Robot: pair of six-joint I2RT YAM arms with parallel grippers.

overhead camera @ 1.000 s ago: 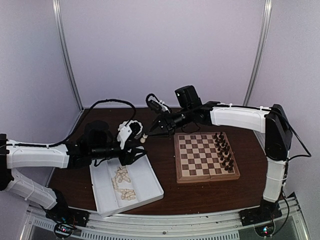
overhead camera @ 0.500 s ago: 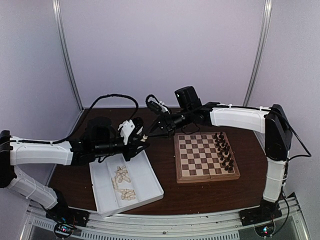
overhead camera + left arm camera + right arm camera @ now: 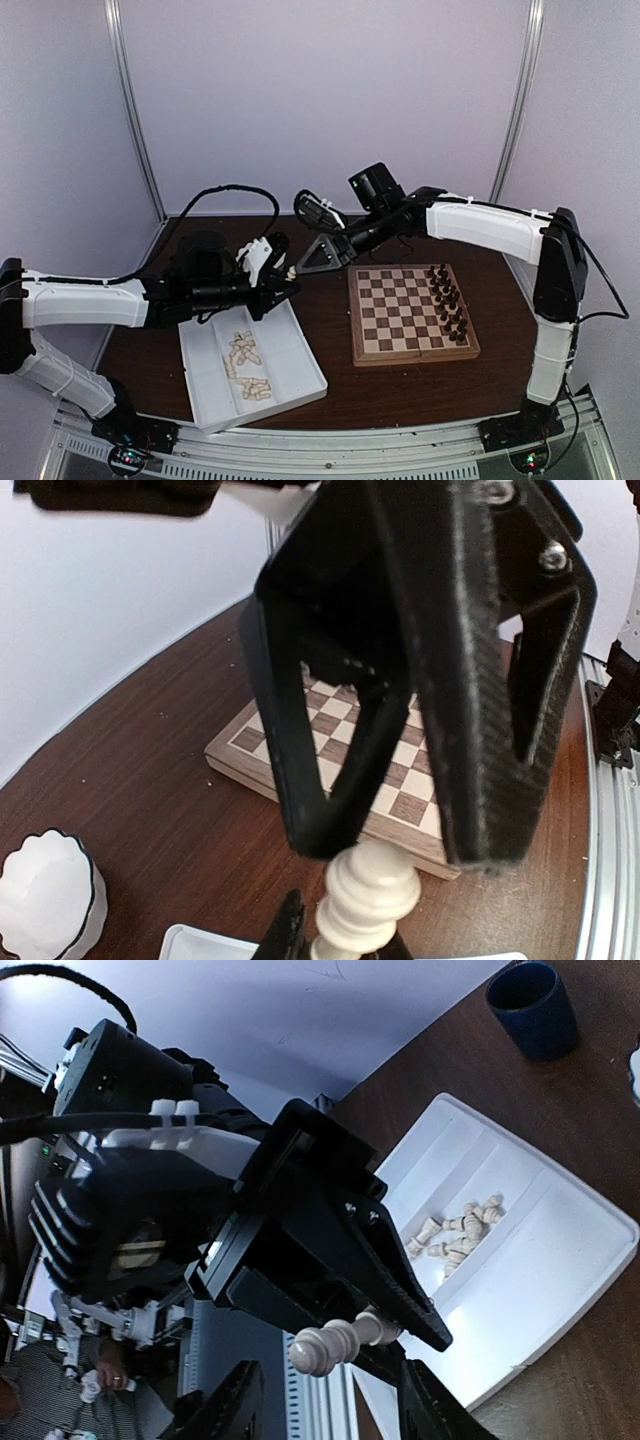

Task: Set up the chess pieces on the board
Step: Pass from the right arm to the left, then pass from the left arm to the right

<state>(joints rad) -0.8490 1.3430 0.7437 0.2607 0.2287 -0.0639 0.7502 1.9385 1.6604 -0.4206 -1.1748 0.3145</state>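
Piece (image 3: 365,905) now endwise in left gripper (image 3: 345,937)

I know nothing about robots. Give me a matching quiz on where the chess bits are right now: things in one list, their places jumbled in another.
Things:
1. dark chess pieces
2. loose cream pieces
3. single cream piece
4. blue cup

Places:
A. in the white tray
B. standing on the bare table
C. along the right side of the board
D. clamped in the left pincer

Pairs: 1-C, 2-A, 3-D, 4-B
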